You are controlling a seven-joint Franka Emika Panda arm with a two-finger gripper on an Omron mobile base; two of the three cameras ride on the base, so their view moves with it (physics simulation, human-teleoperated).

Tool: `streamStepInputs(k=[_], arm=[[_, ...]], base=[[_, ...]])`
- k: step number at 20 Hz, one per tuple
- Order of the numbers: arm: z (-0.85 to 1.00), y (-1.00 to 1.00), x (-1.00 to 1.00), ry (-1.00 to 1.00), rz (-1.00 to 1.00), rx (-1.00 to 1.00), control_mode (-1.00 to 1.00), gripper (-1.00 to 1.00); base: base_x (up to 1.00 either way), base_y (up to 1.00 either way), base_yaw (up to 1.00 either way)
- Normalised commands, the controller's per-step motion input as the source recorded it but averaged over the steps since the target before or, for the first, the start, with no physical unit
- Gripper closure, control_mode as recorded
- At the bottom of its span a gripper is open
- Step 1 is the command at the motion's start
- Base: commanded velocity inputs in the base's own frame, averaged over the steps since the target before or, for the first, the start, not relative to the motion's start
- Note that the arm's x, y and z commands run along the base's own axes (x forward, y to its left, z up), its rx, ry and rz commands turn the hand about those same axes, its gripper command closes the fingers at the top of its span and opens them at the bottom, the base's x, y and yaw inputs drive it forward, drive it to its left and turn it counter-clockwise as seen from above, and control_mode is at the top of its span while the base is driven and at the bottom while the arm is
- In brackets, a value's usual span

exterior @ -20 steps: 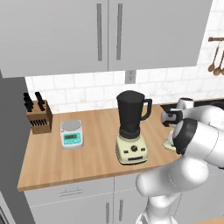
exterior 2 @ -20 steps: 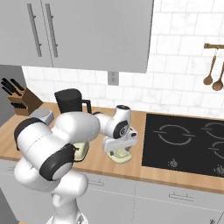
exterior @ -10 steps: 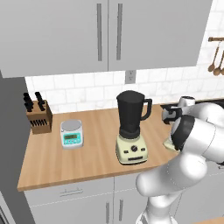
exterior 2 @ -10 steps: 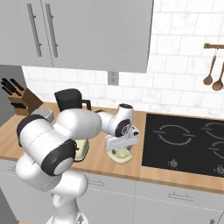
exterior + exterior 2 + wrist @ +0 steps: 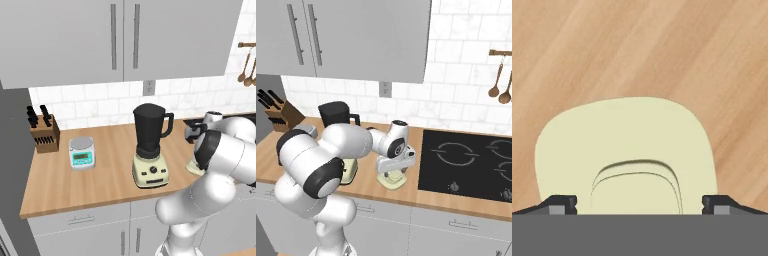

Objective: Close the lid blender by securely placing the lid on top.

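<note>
Counter (image 5: 637,45) under lid (image 5: 624,145), fingers (image 5: 559,204) astride

Countertop (image 5: 100,185): light wood, visible grain, matt. Lid (image 5: 624,150): pale cream, smooth, matt plastic look. Blender (image 5: 150,145): jar dark, smooth, slight sheen; base cream, smooth plastic look. Kitchen scale (image 5: 81,152): grey body, metallic-looking top plate. Knife block (image 5: 44,137): wood. Cooktop (image 5: 466,160): black, glossy. Wall tiles (image 5: 456,75): white, smooth. Cabinet doors (image 5: 125,40): grey, matt; metal-look handles.
</note>
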Motion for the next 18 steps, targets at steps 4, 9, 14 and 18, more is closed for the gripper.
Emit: streamStepInputs(k=[4,9,14,18], arm=[[-0.19,-0.08,-0.04,0.0,0.0,0.0,-1.0,1.0],[-0.01,0.0,0.0,0.0,0.0,0.0,-1.0,1.0],[0.13,0.0,-0.02,-0.01,0.0,0.02,-1.0,1.0],[0.51,0.0,-0.07,-0.08,0.0,0.05,-1.0,1.0]], base=[[0.0,0.0,0.0],[0.0,0.0,0.0],[0.0,0.0,0.0],[0.0,0.0,0.0]])
